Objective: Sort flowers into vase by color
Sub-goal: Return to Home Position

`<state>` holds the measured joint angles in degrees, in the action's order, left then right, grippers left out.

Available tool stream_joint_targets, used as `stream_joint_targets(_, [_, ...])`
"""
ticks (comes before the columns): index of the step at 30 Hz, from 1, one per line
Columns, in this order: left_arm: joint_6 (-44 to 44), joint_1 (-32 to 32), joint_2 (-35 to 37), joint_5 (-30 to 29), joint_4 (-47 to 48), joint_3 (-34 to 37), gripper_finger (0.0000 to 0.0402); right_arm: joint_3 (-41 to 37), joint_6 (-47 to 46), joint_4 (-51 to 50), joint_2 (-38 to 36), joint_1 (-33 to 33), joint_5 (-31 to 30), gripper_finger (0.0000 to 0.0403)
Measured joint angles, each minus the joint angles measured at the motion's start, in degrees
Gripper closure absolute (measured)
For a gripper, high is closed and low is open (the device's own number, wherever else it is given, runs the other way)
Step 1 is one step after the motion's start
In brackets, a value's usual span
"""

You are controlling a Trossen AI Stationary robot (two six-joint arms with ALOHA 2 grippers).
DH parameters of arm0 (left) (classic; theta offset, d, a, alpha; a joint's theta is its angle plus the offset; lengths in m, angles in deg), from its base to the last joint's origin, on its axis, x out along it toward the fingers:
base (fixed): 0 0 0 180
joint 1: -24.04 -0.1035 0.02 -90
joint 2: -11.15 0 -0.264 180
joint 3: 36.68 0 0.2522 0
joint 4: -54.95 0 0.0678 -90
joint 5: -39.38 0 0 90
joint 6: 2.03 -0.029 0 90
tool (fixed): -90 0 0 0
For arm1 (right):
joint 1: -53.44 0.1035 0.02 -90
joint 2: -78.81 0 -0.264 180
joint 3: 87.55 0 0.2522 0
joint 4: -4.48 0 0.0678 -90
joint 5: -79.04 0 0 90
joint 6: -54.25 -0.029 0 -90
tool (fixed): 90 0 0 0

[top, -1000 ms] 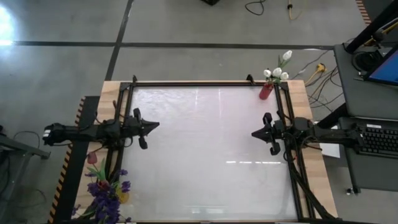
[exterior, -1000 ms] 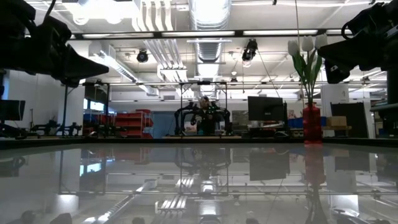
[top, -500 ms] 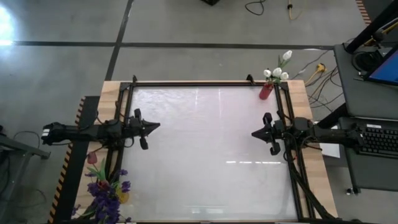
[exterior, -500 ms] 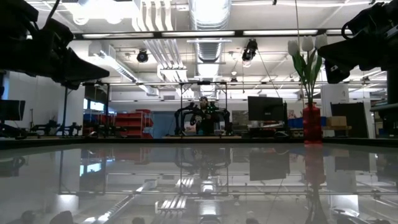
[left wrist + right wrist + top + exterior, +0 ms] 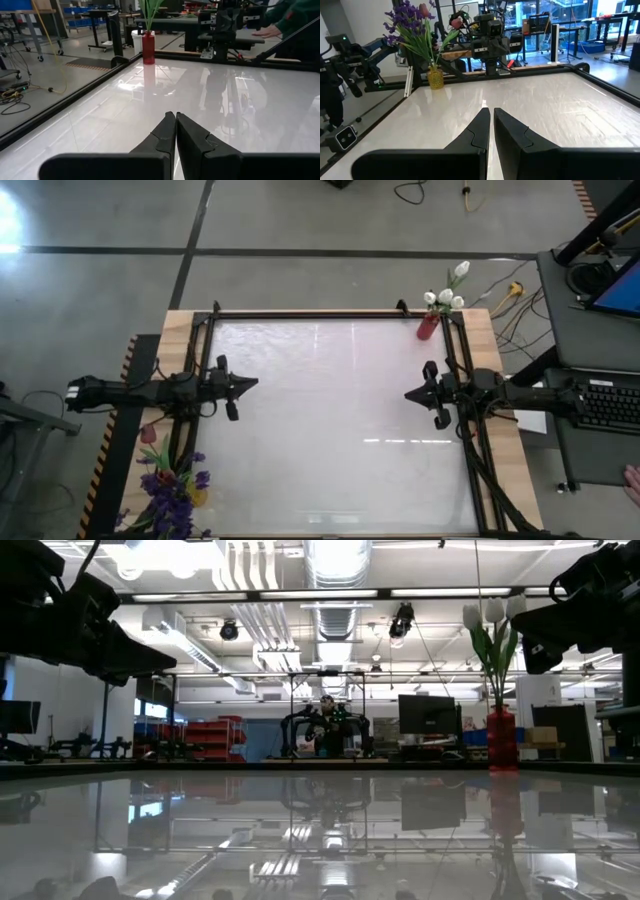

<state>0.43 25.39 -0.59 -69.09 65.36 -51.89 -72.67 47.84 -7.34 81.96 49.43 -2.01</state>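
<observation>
A red vase (image 5: 428, 326) stands on the table's far right corner with white tulips (image 5: 445, 297) in it; it also shows in the low view (image 5: 501, 740) and the left wrist view (image 5: 148, 48). A yellow vase (image 5: 435, 79) stands at the near left corner and holds purple sprays (image 5: 170, 492) and pink-red buds (image 5: 456, 22). My left gripper (image 5: 248, 383) hovers shut over the table's left side. My right gripper (image 5: 410, 394) hovers shut over the right side. Both are far from the flowers.
A black frame (image 5: 320, 313) runs around the glossy white tabletop (image 5: 330, 420). A person's hand (image 5: 267, 32) with a green sleeve rests beyond the table's right edge. A desk with a keyboard (image 5: 610, 405) stands to the right.
My left gripper has sunk a little toward the table and stays shut. A person's hand has come into the high view at the lower right edge. Nothing else has moved.
</observation>
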Motion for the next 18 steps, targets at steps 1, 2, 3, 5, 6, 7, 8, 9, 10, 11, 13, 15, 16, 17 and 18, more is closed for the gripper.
stream_joint_targets(1, [0.0, 0.0, -0.1, 0.0, 0.0, 0.0, 0.0402, 0.0, 0.0, 0.0, 0.0, 0.0, 0.0, 0.0385])
stream_joint_targets(2, [0.0, 0.0, -0.1, 0.0, 0.0, 0.0, 0.0402, 0.0, 0.0, 0.0, 0.0, 0.0, 0.0, 0.0385])
stream_joint_targets(3, [0.0, 0.0, -0.2, 0.0, 0.0, 0.0, 0.0402, 0.0, 0.0, 0.0, 0.0, 0.0, 0.0, 0.0385])
stream_joint_targets(5, [0.0, 0.0, -0.4, 0.0, 0.0, 0.0, 0.0402, 0.0, 0.0, 0.0, 0.0, 0.0, 0.0, 0.0385])
stream_joint_targets(6, [0.0, 0.0, -0.4, 0.0, 0.0, 0.0, 0.0402, 0.1, 0.0, 0.0, 0.0, 0.0, 0.0, 0.0385])
stream_joint_targets(7, [0.0, 0.0, -0.5, 0.0, 0.0, 0.0, 0.0402, 0.1, 0.0, 0.0, 0.0, 0.0, 0.0, 0.0385])
stream_joint_targets(8, [0.0, 0.0, -0.6, 0.0, 0.0, 0.0, 0.0402, 0.1, 0.0, 0.0, 0.0, 0.0, 0.0, 0.0385])
stream_joint_targets(9, [0.0, 0.0, -0.6, 0.0, 0.0, 0.0, 0.0402, 0.1, 0.0, 0.0, 0.0, 0.0, 0.0, 0.0385])
stream_joint_targets(10, [0.0, 0.0, -0.7, 0.0, 0.0, 0.0, 0.0402, 0.1, 0.0, 0.0, 0.0, 0.0, 0.0, 0.0385])
stream_joint_targets(11, [0.0, 0.0, -0.7, 0.0, 0.0, 0.0, 0.0402, 0.1, 0.0, 0.0, 0.0, 0.0, 0.0, 0.0385])
stream_joint_targets(13, [0.0, 0.0, -0.9, 0.0, 0.0, 0.0, 0.0402, 0.1, 0.0, 0.0, 0.0, 0.0, 0.0, 0.0385])
stream_joint_targets(15, [0.0, 0.0, -1.0, 0.0, 0.0, 0.0, 0.0402, 0.1, 0.0, 0.0, 0.0, 0.0, 0.0, 0.0385])
stream_joint_targets(16, [0.0, 0.0, -1.1, 0.0, 0.0, 0.0, 0.0402, 0.1, 0.0, 0.0, 0.0, 0.0, 0.0, 0.0385])
stream_joint_targets(17, [0.0, 0.0, -1.1, 0.0, 0.0, 0.0, 0.0402, 0.1, 0.0, 0.0, 0.0, 0.0, 0.0, 0.0385])
stream_joint_targets(18, [0.0, 0.0, -1.1, 0.0, 0.0, 0.0, 0.0402, 0.1, 0.0, 0.0, 0.0, 0.0, 0.0, 0.0385])
